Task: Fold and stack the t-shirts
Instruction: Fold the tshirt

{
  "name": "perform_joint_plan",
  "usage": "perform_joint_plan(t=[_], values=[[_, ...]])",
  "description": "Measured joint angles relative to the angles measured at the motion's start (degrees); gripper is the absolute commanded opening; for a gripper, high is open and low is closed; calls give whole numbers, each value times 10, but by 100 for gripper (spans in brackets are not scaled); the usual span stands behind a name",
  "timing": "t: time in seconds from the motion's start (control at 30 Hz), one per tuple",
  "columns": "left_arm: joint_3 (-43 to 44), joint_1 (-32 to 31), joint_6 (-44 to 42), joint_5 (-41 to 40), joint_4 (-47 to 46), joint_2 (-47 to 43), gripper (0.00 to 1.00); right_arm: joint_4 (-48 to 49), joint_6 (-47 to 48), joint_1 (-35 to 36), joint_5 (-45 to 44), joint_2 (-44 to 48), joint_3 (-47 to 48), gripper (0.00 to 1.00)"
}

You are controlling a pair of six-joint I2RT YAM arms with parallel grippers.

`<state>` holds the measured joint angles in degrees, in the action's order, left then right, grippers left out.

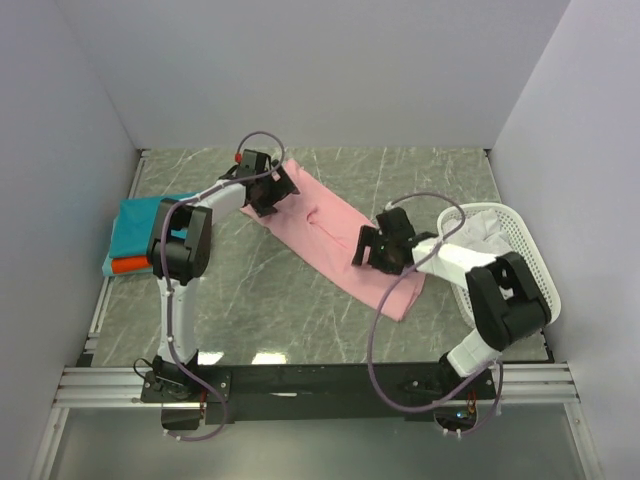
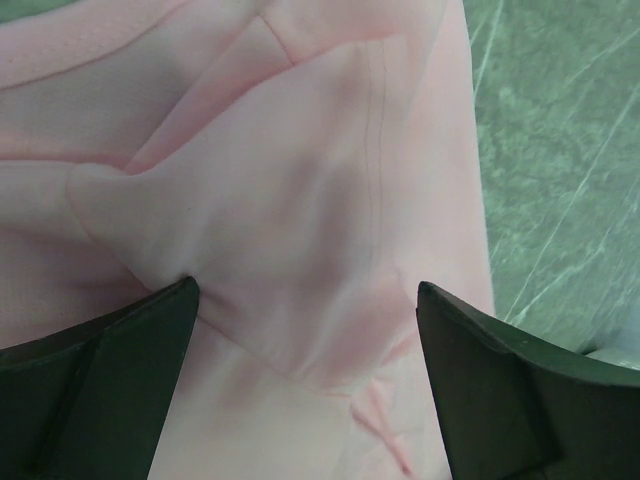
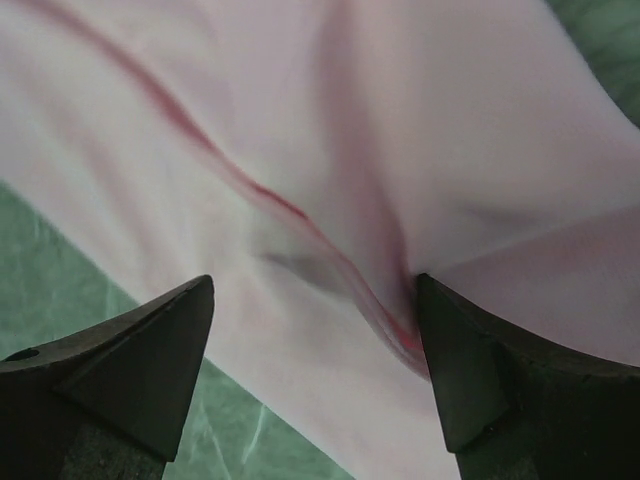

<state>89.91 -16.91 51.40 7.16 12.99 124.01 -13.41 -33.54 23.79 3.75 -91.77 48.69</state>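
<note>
Top external view: the pink t-shirt [image 1: 340, 235] is lying flat and slanted across the middle of the desk [image 1: 280, 300], going from the far side toward the right edge.
Left arm: the left tool [image 1: 272, 190] is hanging over the far end of the pink t-shirt, jaws standing wide, gripping nothing.
Right arm: the right tool [image 1: 378, 250] is hanging over the near end of the pink t-shirt, jaws standing wide too, gripping nothing.
Left wrist view: a fold and a seam in the pink cloth are showing between the dark fingers [image 2: 100, 380].
Right wrist view: a long wrinkle is running through the pink cloth.
Left edge: the teal t-shirt [image 1: 150, 218] is lying folded, and the orange-red t-shirt [image 1: 128, 266] is showing along its near side, touching it.
Right edge: the basket [image 1: 525, 255] is sitting here with white cloth [image 1: 470, 228] lying inside.
</note>
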Motion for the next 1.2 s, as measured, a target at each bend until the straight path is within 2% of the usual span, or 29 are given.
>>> perform_joint_plan(t=[0.2, 0.5, 0.67, 0.9, 1.2], values=[[69, 0, -20, 11, 19, 45, 99, 60, -33, 89, 53, 67, -86, 89], [148, 0, -42, 16, 72, 87, 99, 67, -38, 221, 96, 83, -104, 89], [205, -2, -52, 17, 105, 117, 99, 55, -19, 242, 120, 95, -110, 89], [236, -2, -60, 33, 97, 139, 99, 22, 4, 261, 143, 109, -111, 90], [350, -2, -63, 80, 76, 219, 100, -49, -3, 262, 63, 190, -110, 92]])
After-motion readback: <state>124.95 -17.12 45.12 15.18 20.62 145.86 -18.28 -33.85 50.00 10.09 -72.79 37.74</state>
